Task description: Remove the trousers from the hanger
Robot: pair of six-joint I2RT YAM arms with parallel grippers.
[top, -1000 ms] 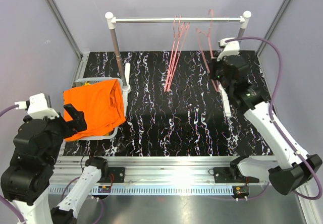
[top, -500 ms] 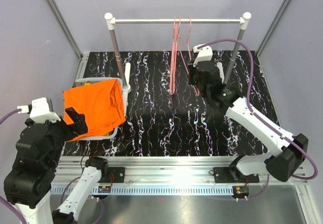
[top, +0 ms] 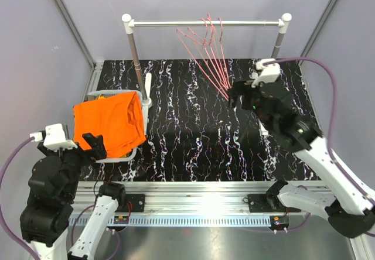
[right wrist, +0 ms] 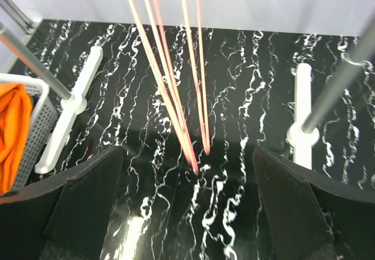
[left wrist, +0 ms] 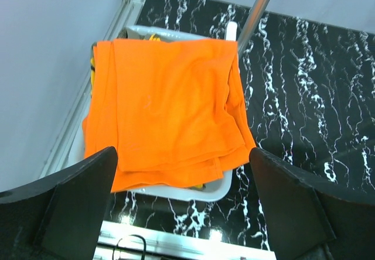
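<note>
We're seeing the folded orange trousers (top: 108,122) lying across the top of the white mesh basket (top: 133,153) at the left side of the black white-veined marble tabletop (top: 187,134), just beside the base of the left post of the silver clothes rail (top: 176,23). In the left wrist view the trousers (left wrist: 170,108) are covering most of the basket (left wrist: 202,191), one edge drooping over its near-right rim. A scrap of something yellow (left wrist: 153,37) is peeking out at the far rim; we can't tell what it is. The left end effector (left wrist: 181,175) is hovering over the near side of the basket, released, fingers (left wrist: 64,207) spread wide, the trousers showing between them in the frame but not being gripped. The thin pink wire hangers (top: 205,55) are hanging in a bunch near the middle of the rail, tilting with their lower ends leaning toward the right arm, well apart from the trousers. The right end effector (top: 236,98) is sitting just beside those lower ends in the top view; we can't tell whether it's touching them. From the right wrist, the hangers (right wrist: 167,78) are running down to a point roughly midway between the fingers (right wrist: 293,207), and the right end effector (right wrist: 188,172) is also released, fingers wide apart, not clamping the wires.
</note>
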